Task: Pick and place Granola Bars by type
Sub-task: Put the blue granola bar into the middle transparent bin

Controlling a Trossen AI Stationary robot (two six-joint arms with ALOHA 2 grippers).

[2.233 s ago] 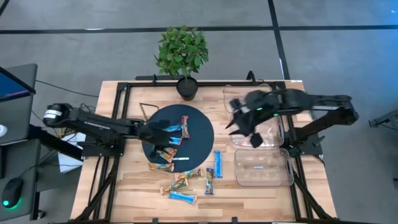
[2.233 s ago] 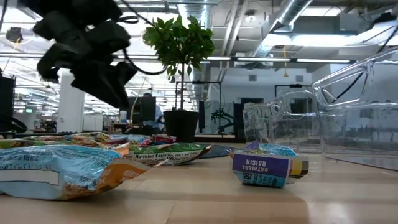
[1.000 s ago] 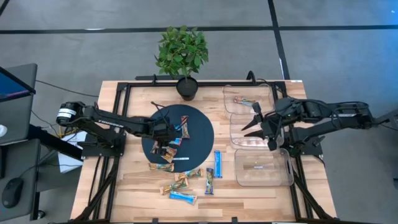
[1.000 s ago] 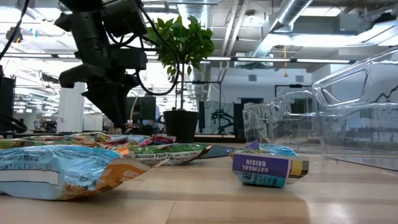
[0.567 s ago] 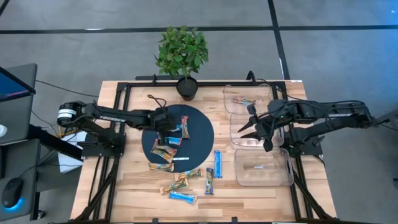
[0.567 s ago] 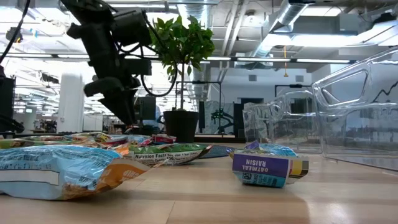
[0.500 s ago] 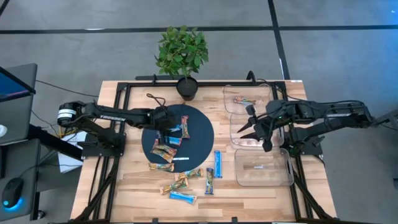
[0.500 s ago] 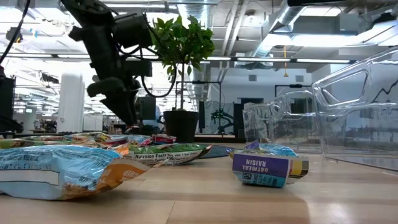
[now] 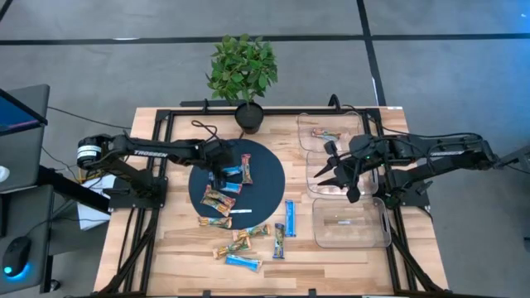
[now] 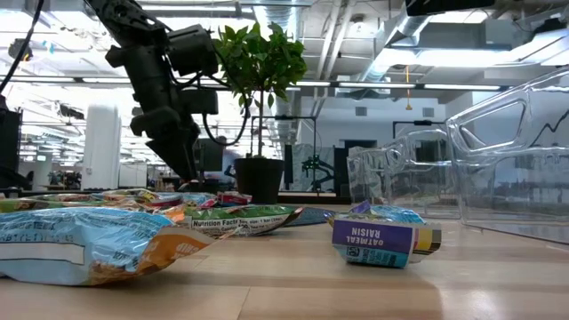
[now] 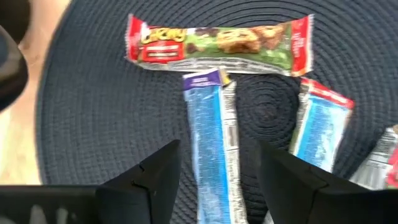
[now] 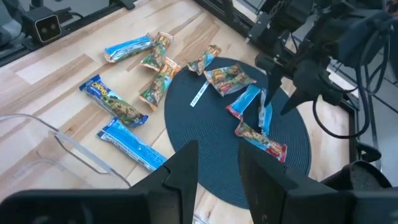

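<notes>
While cut off at its near end, a blue bar [image 11: 211, 149] lies between the open, empty left pincer [image 11: 214, 171]; the far clear tray [image 9: 331, 121] holds one bar [image 9: 326, 134].

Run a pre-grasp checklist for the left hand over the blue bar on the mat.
1. Left hand open: ok.
2. Blue bar lined up between its fingers: ok.
3. Bar lies flat on the dark mat: ok.
4. Neighbours clear: not ok; the red bar touches its end, and another blue bar lies close.
5. Right hand out of the way, at the clear bins: ok.
6. Hand height above the bar: a few centimetres.
</notes>
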